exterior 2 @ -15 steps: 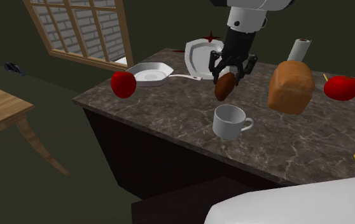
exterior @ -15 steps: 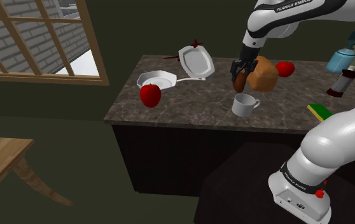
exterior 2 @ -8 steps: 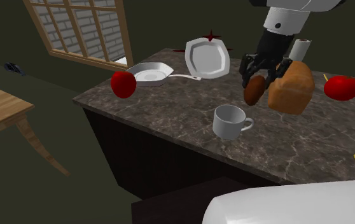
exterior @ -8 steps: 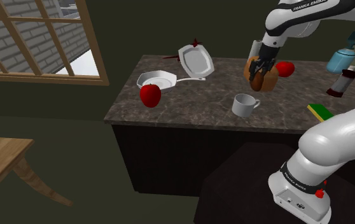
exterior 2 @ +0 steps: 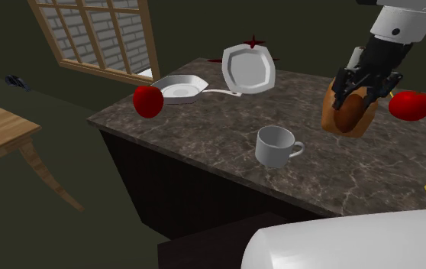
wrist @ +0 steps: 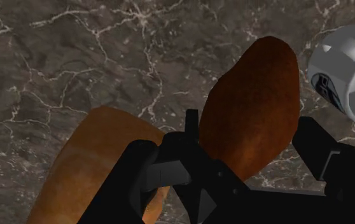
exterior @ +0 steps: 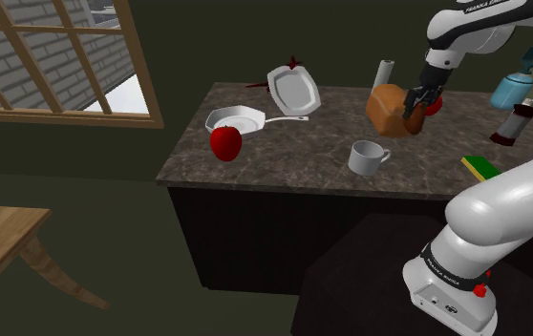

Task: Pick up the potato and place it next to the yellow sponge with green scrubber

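Shoulder view: I'm seeing the black pincer [exterior: 415, 103] hanging from the white arm [exterior: 475, 24] over the far right part of the dark marble worktop [exterior: 293, 153]. It's clenching on the potato [exterior: 414, 119], which is reddish brown and lifted clear of the worktop, overlapping the orange-brown bread loaf [exterior: 387, 107]. A red round fruit [exterior: 435, 102] is sitting just beside the loaf, partly behind the pincer.

Wrist view is showing both black fingers [wrist: 138, 175] pressing the potato's sides, with the potato sticking out past them. The loaf is lying just beside it and marble is running underneath.

I'm marking the yellow sponge with green top [exterior: 479, 167] at the worktop's near edge on the shoulder view's right, well apart from the potato. A white mug [exterior: 368, 157] is standing upright near the loaf, toward the near edge.

Second exterior view is putting the potato in front of the loaf, with the mug nearer the camera and to the left.

Toward the shoulder view's left I'm noting a white pan [exterior: 239, 119], a white plate [exterior: 294, 91] standing tilted on edge, and a red apple [exterior: 225, 142] just beside the pan.
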Robot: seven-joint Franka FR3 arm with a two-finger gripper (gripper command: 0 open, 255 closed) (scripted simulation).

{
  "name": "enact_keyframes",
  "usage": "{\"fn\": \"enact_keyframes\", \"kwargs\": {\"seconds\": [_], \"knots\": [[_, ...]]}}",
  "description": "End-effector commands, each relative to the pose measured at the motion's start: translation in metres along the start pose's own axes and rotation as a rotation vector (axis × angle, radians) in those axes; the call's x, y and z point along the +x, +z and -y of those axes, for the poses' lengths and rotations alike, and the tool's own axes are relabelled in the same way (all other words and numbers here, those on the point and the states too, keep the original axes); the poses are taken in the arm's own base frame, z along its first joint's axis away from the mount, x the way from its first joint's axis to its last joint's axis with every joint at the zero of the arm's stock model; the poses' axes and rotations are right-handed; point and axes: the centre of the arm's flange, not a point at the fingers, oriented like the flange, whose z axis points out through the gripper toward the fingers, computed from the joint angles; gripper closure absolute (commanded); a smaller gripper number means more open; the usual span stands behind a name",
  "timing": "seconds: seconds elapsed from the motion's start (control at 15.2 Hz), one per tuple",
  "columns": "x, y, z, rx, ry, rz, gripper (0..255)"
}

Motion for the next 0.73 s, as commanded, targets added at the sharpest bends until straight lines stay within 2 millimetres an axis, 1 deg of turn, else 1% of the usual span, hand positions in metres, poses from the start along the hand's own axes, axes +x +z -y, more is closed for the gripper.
{"fn": "enact_keyframes", "kwargs": {"seconds": [0.0, 0.66], "knots": [[-0.008, -0.001, -0.025, 0.0, -0.001, 0.0, 255], [-0.046, -0.013, -0.151, 0.0, -0.001, 0.0, 255]]}}
